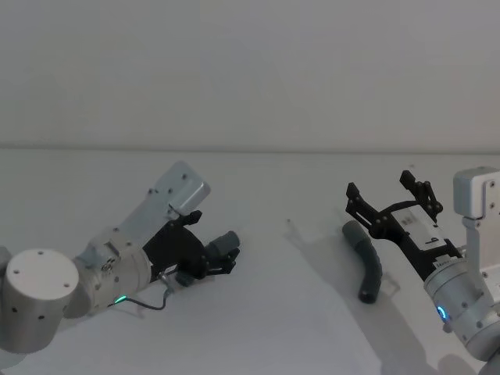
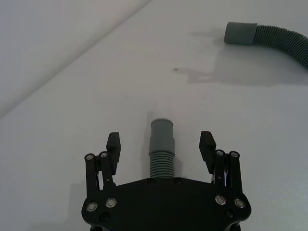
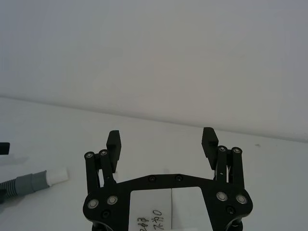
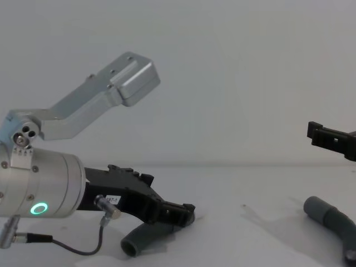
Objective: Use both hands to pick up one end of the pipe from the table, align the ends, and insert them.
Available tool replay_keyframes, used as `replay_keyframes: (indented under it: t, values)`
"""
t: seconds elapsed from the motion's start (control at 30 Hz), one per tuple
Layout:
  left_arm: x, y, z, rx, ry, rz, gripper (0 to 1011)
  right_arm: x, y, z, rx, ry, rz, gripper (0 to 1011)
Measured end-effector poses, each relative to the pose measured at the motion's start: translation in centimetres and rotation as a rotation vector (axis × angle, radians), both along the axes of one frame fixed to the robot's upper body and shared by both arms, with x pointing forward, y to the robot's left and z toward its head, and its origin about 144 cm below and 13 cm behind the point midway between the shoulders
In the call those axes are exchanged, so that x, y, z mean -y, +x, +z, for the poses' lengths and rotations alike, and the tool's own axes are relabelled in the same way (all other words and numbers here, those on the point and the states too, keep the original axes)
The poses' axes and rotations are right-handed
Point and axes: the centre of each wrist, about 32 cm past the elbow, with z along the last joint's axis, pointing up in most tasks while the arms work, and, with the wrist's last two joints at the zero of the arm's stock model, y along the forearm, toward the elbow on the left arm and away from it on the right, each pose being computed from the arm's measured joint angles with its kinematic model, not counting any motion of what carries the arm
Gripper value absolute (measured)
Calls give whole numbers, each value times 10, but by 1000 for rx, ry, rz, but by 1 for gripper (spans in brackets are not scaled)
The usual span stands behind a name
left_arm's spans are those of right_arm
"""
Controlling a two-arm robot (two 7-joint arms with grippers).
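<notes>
On the white table (image 1: 297,312) lie two pieces of the dark corrugated pipe. The left piece (image 2: 161,163) rests between the fingers of my left gripper (image 2: 160,143), which is open, with a gap on each side of the grey cuff (image 2: 162,137). From the head, that gripper (image 1: 221,256) sits low over the table with the cuff (image 1: 228,241) poking out rightward. The right piece (image 1: 369,262) lies curved, its plain grey cuff (image 1: 353,231) at the far end. My right gripper (image 1: 380,184) hovers open above and just behind it, holding nothing. A white-tipped cuff (image 3: 57,175) shows to the left of the right gripper (image 3: 161,141).
A thin black cable (image 1: 148,305) loops from the left wrist down near the table. A pale grey wall rises behind the table's far edge. Bare table lies between the two pipe pieces.
</notes>
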Motion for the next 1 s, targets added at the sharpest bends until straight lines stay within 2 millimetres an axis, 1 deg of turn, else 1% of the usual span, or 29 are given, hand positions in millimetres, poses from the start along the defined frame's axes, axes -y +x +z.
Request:
replay_keyframes:
  t: [0.53, 1.0]
  values:
    - [6, 15, 1, -94, 3, -7, 1001, 0, 0, 0, 0, 0, 0, 999]
    - [11, 21, -2, -145, -9, 8, 1001, 0, 0, 0, 0, 0, 0, 1000]
